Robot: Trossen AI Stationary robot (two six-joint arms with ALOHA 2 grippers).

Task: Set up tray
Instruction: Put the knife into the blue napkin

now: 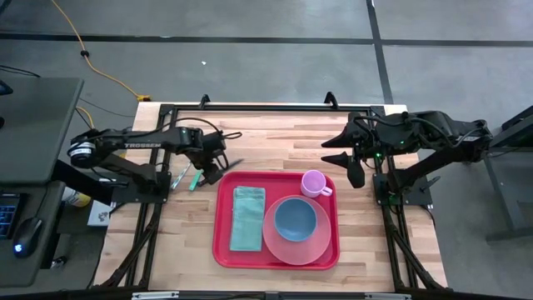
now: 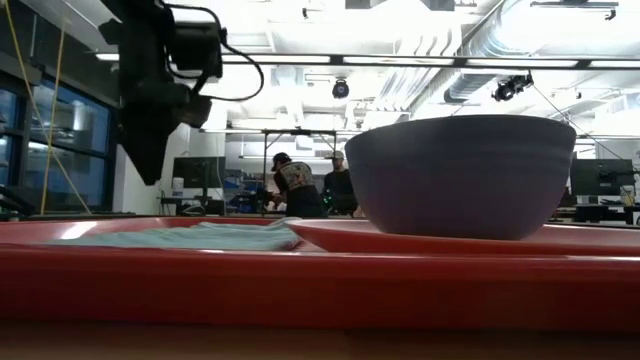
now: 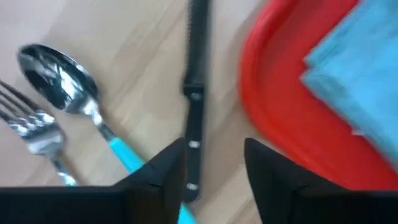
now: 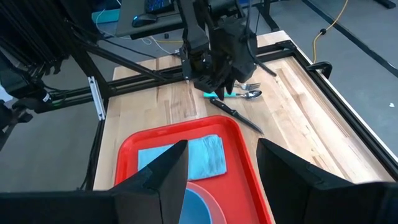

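The tray [image 1: 223, 242], at six o'clock on the worktop [image 1: 275, 137], looks stiff, light and slippery; grip its raised rim. At its ten o'clock corner the left gripper [image 1: 215, 169] holds open jaws over a black knife [image 3: 194, 99]. The right gripper [image 1: 348, 163], open, waits at two o'clock.

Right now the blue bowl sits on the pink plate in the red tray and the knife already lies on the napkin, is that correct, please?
Not quite. The knife lies on the wooden table beside the tray, under the left gripper, as the left wrist view shows. The bowl does sit on the plate in the tray.
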